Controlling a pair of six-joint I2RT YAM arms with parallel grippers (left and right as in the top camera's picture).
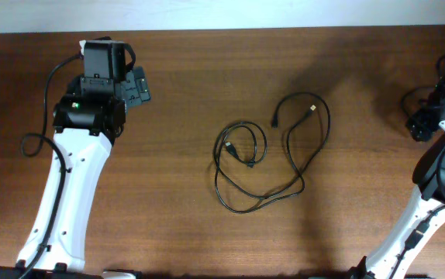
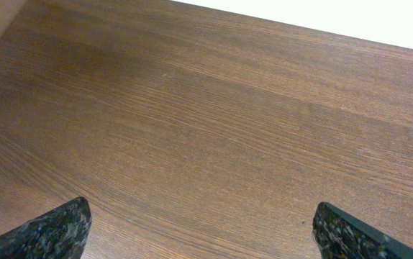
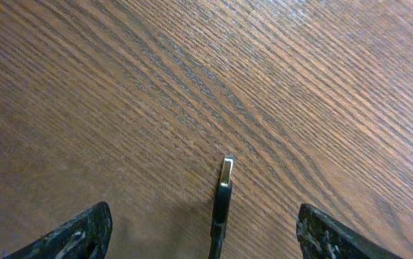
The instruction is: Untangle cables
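Both jaws of the right pincer (image 3: 203, 214) stand spread, pinching nothing. Between them, just past the tips, a silver-tipped plug (image 3: 226, 171) lies flat on the surface (image 3: 120, 86), untouched as far as the wrist view shows. Its long axis runs straight away from the pincer, metal tip farthest out. Its black cord (image 3: 218, 223) runs back toward the pincer and off the bottom edge. A grasp would turn on that line-up, I judge: the jaws straddle the plug crosswise, so closing a little farther forward would catch it across its narrow sides.

From overhead, the right pincer (image 1: 422, 124) sits at the right edge, well apart from the cables (image 1: 249, 161) that lie looped over one another mid-surface. Which cord owns this plug I cannot tell. The left pincer (image 2: 203, 208) is spread wide too, holding nothing, over bare wood at the far left.
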